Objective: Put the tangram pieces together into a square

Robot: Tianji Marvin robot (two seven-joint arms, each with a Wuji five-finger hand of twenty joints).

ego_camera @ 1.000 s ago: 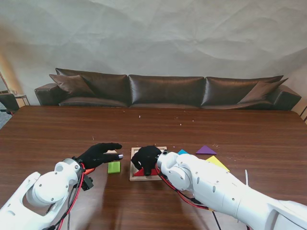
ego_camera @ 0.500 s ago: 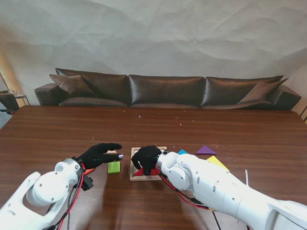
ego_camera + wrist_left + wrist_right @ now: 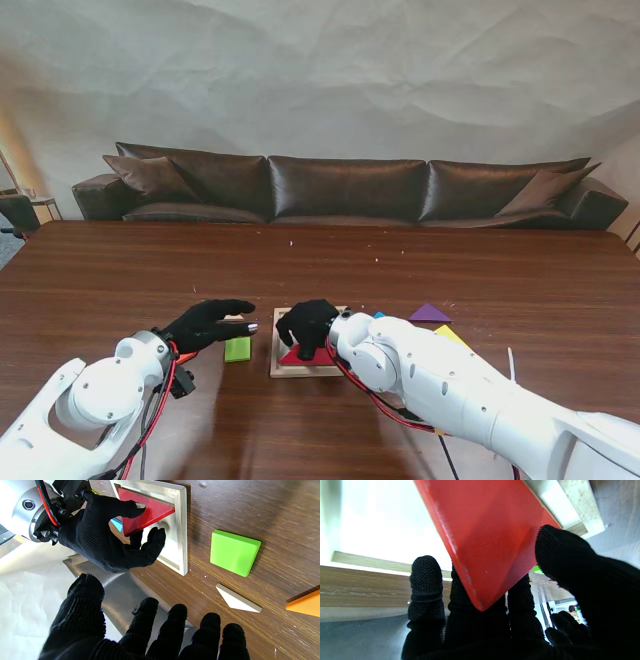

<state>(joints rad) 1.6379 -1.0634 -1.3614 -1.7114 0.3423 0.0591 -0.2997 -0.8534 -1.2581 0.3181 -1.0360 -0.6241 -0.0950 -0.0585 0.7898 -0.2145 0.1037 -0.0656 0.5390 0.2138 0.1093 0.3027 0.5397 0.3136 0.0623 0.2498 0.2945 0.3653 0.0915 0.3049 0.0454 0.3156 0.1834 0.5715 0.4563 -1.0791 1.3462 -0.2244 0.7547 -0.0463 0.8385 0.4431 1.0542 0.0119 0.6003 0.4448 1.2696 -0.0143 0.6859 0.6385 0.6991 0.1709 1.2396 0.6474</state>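
Writing or brand marks cannot be made out on any surface in these views.

Stand view: the right hand sits over the wooden frame near the table's middle, fingers curled onto the red triangle, which lies inside the frame at about 5 o'clock from the glove. The left hand hovers at 9 o'clock of the frame, fingers spread and holding nothing. A green square lies just beside the frame at its 9 o'clock side, nearer to me than the left fingertips. A purple triangle rests at about 2 o'clock from the frame, a yellow piece at 3 o'clock, and a sliver of blue piece peeks out beside the right wrist.

Left wrist view: the left hand shows splayed fingers clear of everything. Beyond them the right hand pinches the red triangle, thumb on its upper face and fingers under its raised corner, the piece tilted with its far edge down in the wooden frame. The green square, a white triangle and an orange piece lie apart on the table.

Right wrist view: the red triangle fills the picture, gripped between thumb and fingers, its corner pointing toward the palm; the frame's pale rim is beside it.
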